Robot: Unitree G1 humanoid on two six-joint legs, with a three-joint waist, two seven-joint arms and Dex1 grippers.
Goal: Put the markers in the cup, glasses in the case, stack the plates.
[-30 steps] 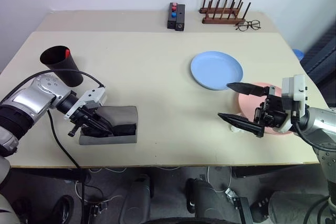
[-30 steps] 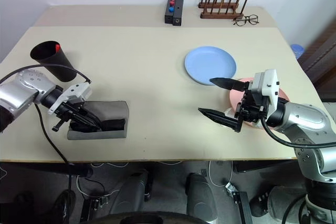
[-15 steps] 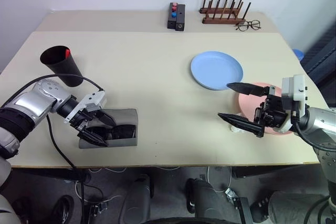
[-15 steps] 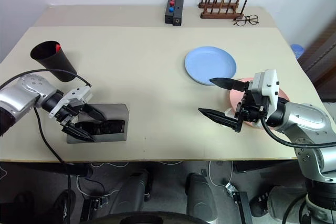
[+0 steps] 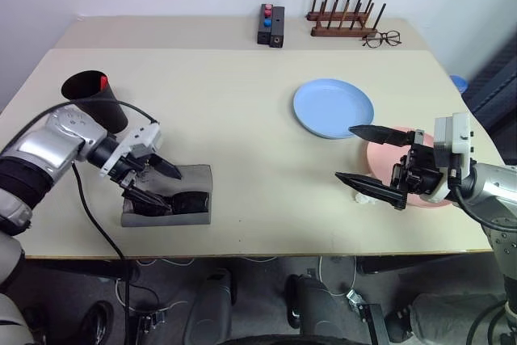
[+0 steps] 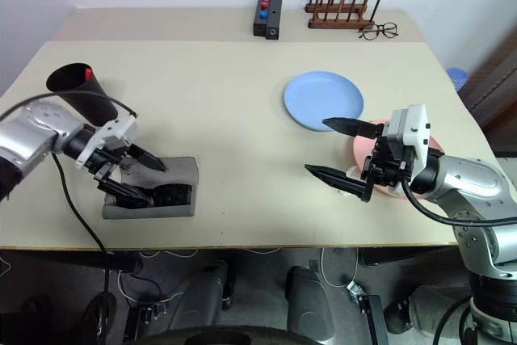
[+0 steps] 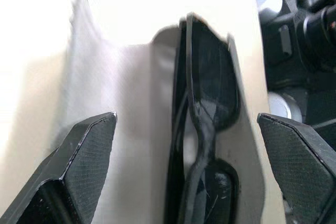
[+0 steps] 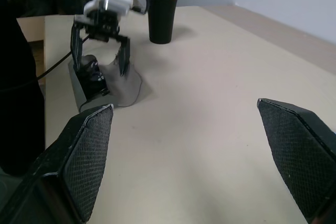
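The black sunglasses (image 7: 202, 129) lie folded inside the grey case (image 5: 192, 204), at its open end, long axis running along the case's mouth, directly beneath and between the fingers of the left gripper (image 5: 153, 182), which hangs spread wide and empty just above the case, pointing down toward the desk (image 5: 242, 119). The black cup (image 5: 95, 98), with a red marker cap (image 5: 103, 81) showing at its rim, stands just behind that gripper's wrist. With the sunglasses apparently seated, the plates look to be next: the pink plate (image 5: 384, 179) sits right behind the right gripper (image 5: 365, 159), closest to that arm, and the blue plate (image 5: 333, 107) lies just beyond it, the two rims near each other. The right gripper hovers level over the desk, wide open and holding nothing.
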